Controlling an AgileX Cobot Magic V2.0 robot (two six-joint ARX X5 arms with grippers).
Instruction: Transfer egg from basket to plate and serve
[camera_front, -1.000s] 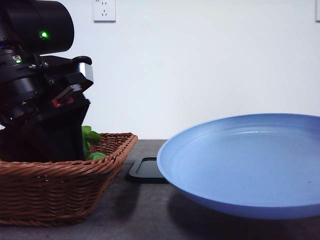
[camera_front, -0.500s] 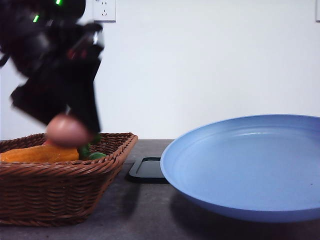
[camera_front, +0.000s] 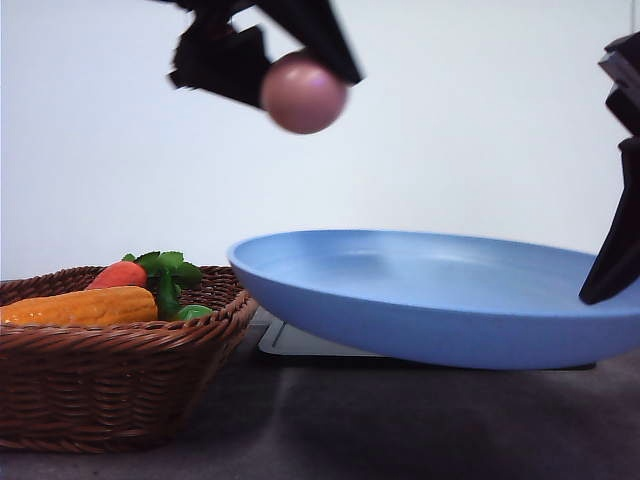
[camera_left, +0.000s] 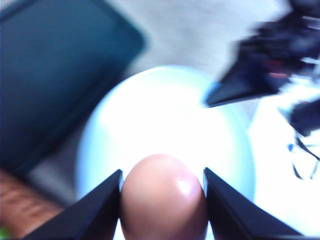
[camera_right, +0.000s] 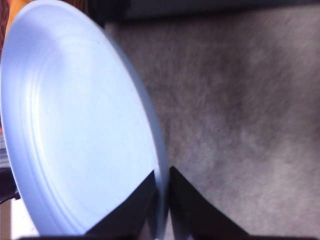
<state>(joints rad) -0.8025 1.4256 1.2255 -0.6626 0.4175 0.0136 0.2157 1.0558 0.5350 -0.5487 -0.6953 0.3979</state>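
While the left gripper (camera_front: 300, 75) pinches the small pinkish-brown oval egg (camera_front: 303, 93) between its fingers, the large round light-blue plate (camera_front: 430, 290), clamped at its rim by the right gripper (camera_right: 162, 200), lies directly below.

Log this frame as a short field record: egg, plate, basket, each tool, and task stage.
egg: held in the air, above the plate's left part
left tool: shut on egg, fingers on both sides
plate: tilted, left rim raised, gripped at right rim
right tool: shut on plate rim
basket: on table at left, holding a carrot, an orange vegetable and greens
tray: dark, behind and under the plate
stage: egg out of basket, not yet on plate
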